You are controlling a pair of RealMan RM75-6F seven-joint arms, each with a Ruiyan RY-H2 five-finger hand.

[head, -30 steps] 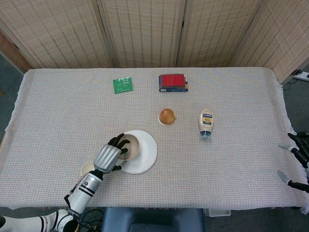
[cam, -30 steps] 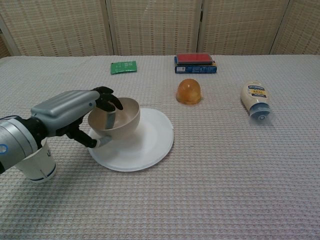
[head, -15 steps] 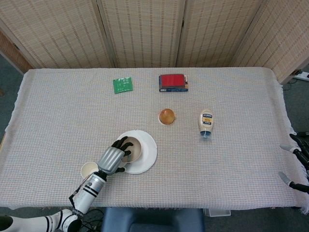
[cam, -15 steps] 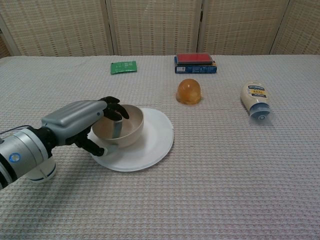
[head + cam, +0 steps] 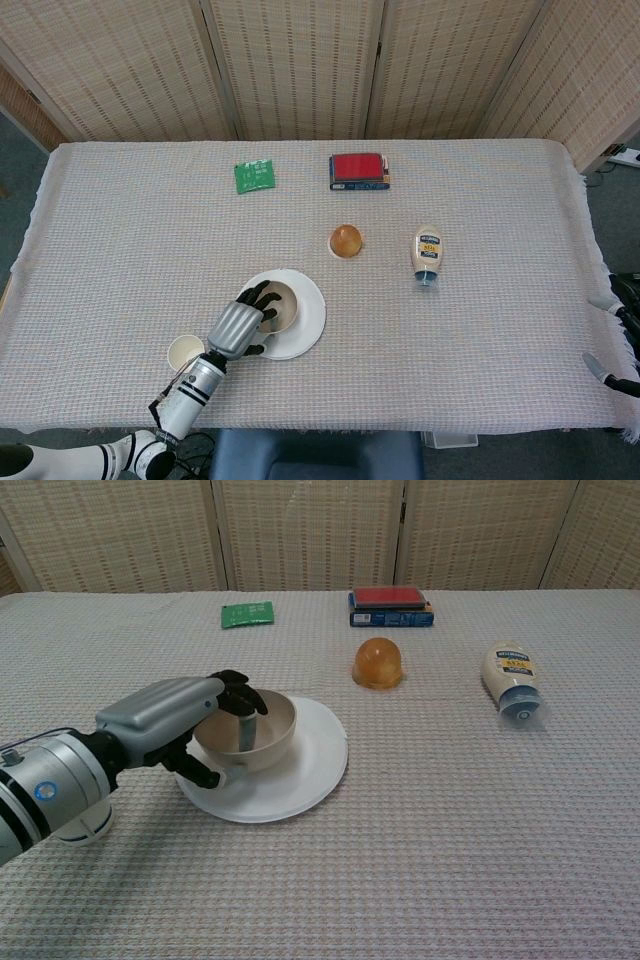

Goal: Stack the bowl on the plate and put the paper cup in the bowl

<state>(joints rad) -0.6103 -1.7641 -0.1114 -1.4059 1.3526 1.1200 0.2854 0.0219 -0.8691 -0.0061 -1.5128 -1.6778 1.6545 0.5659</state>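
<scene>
A tan bowl (image 5: 283,306) (image 5: 266,744) sits on the left part of the white plate (image 5: 309,318) (image 5: 312,764). My left hand (image 5: 236,328) (image 5: 166,720) grips the bowl's near-left rim, with fingers curled inside and the thumb under the outside wall. The white paper cup (image 5: 184,351) (image 5: 88,826) stands upright just left of the plate, partly hidden behind my left forearm in the chest view. My right hand (image 5: 606,338) shows only at the far right table edge in the head view, fingers apart and holding nothing.
A green packet (image 5: 254,176) and a red-topped box (image 5: 359,170) lie at the back of the table. An orange dome (image 5: 346,241) and a mayonnaise bottle (image 5: 427,255) on its side lie right of the plate. A woven screen stands behind the table.
My left hand has carried the bowl rightward and down, from tilted over the plate's left edge to sitting level on it. My right hand has barely moved.
</scene>
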